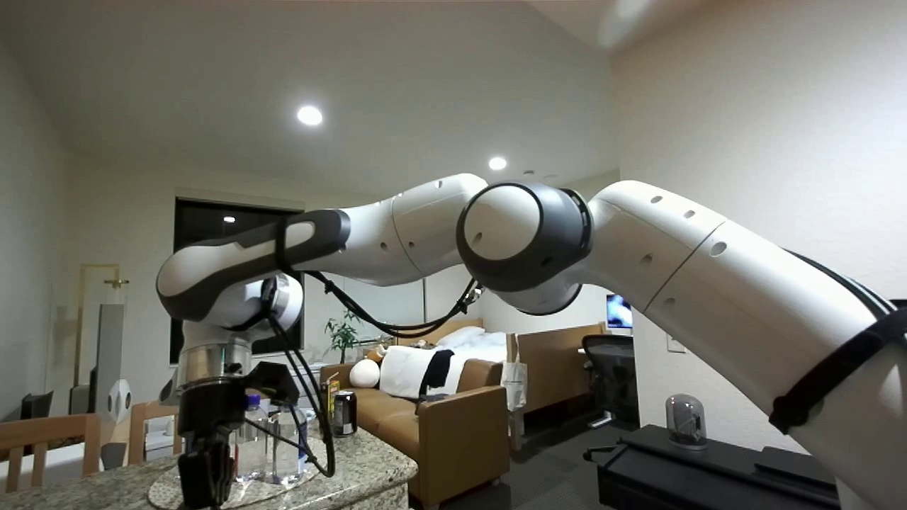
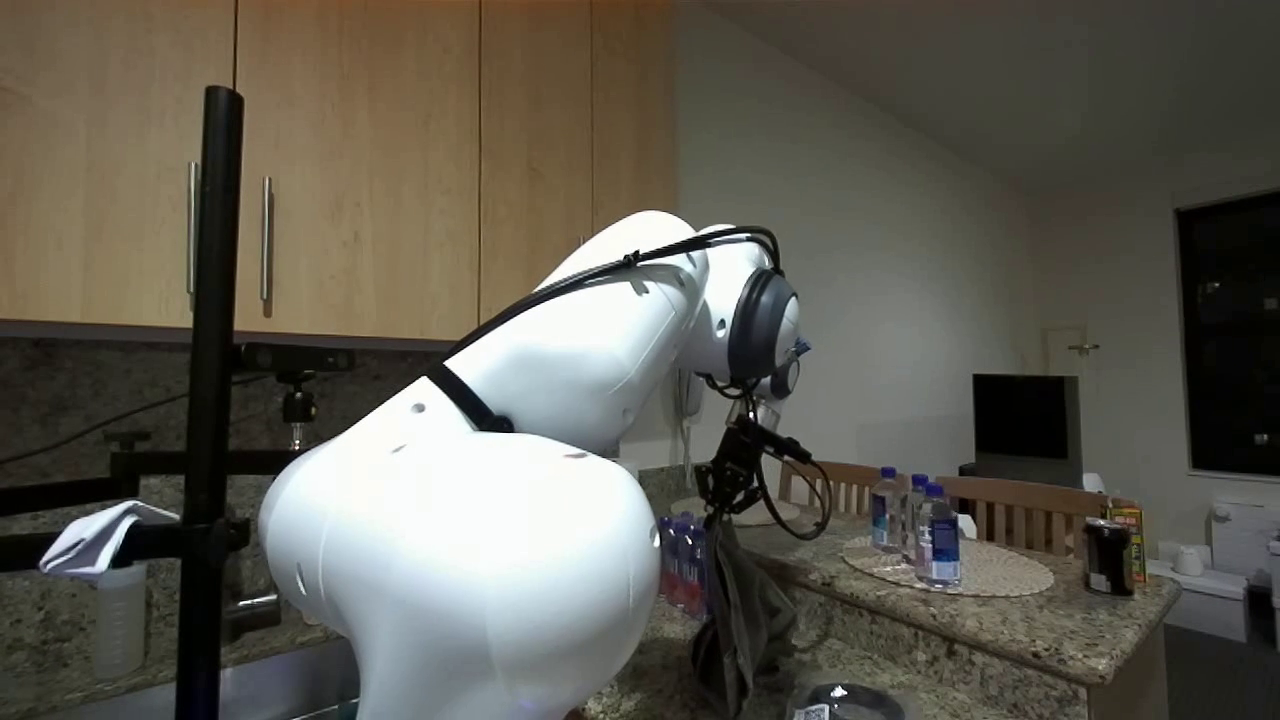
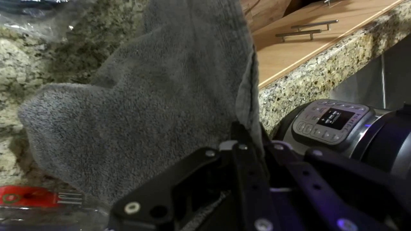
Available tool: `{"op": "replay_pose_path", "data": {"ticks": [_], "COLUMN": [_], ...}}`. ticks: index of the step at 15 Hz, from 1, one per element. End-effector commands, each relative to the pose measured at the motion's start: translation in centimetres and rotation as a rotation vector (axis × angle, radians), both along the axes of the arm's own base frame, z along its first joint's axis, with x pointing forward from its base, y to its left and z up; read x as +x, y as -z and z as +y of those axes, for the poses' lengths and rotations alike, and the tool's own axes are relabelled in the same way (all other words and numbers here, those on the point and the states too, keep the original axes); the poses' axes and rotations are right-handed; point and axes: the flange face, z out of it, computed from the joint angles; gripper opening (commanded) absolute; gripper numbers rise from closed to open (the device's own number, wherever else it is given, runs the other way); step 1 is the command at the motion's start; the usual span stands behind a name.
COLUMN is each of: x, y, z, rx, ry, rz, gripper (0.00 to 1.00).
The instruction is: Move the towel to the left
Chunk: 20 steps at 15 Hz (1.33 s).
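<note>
The claw [image 3: 252, 134] is closed on the towel [image 3: 154, 106], pinching it near an edge. From there the towel hangs almost straight below the claw, long axis close to upright in an exterior view; whether its lowest fold touches the bench [image 3: 80, 54], I cannot tell. Beside it stand red-labelled bottles [image 2: 690, 575], partly hidden. Because the towel's loose length lies under the claw, a leftward carry probably wants enough height to keep from brushing those bottles. Farther off, clear bottles [image 2: 939, 540] stand on a round mat [image 2: 1005, 572].

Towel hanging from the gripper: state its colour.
Grey, with no printed pattern visible; the towel shows best in the wrist view.
</note>
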Motion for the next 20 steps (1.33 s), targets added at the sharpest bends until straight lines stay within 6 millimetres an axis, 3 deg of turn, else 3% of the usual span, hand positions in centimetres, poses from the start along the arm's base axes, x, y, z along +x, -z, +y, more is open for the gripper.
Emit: {"op": "replay_pose_path", "data": {"ticks": [1, 5, 13, 20], "x": [-0.9, -1.8, -3.9, -3.9], "y": [-0.8, 0.2, 3.9, 5.7], "z": [1.8, 4.5, 9.6, 15.9], "rx": [0.024, 0.046, 0.056, 0.089], "ry": [-0.025, -0.055, -0.111, -0.03], "rz": [-0.006, -0.015, 0.021, -0.276], "gripper": [0.08, 0.08, 0.08, 0.07]}}
